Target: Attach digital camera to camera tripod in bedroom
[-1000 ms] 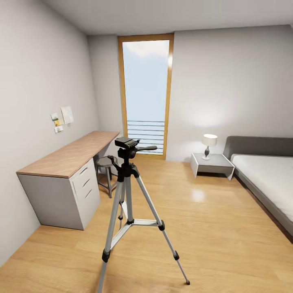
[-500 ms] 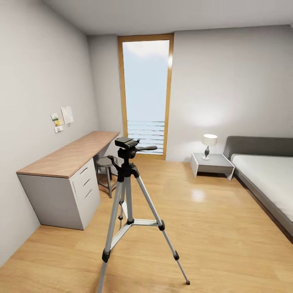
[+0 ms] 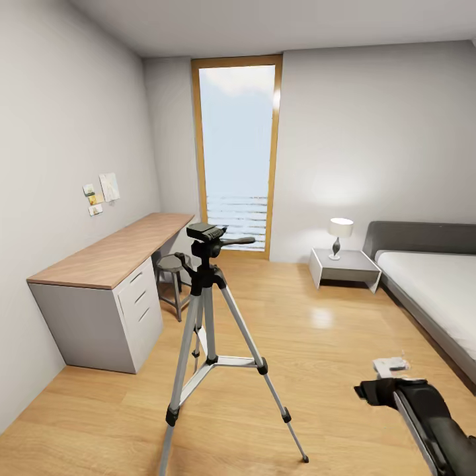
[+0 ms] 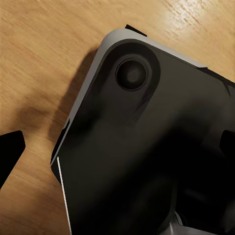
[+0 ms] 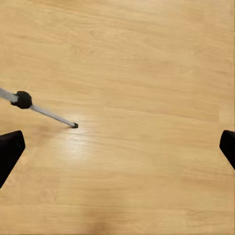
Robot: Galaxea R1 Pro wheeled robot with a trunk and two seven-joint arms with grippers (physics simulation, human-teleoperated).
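The camera tripod (image 3: 210,311) stands on the light wood floor in the middle of the bedroom, silver legs spread, its black head (image 3: 205,238) and pan handle on top. No digital camera is in view. My right arm (image 3: 423,410) reaches in at the lower right of the head view, to the right of the tripod. My right gripper (image 5: 117,152) hangs open over bare floor, with one tripod foot (image 5: 74,125) below it. My left gripper (image 4: 117,147) points at the robot's dark base (image 4: 147,147), one black fingertip (image 4: 10,152) showing far out to the side, nothing held.
A long wood-topped desk (image 3: 112,254) with drawers runs along the left wall, and a round metal stool (image 3: 173,264) stands by it behind the tripod. A nightstand (image 3: 344,266) with a lamp and the grey bed (image 3: 436,291) are at the right. The tall window (image 3: 237,152) is at the back.
My right arm has come up into the lower right of the head view. The tripod and the room have not moved.
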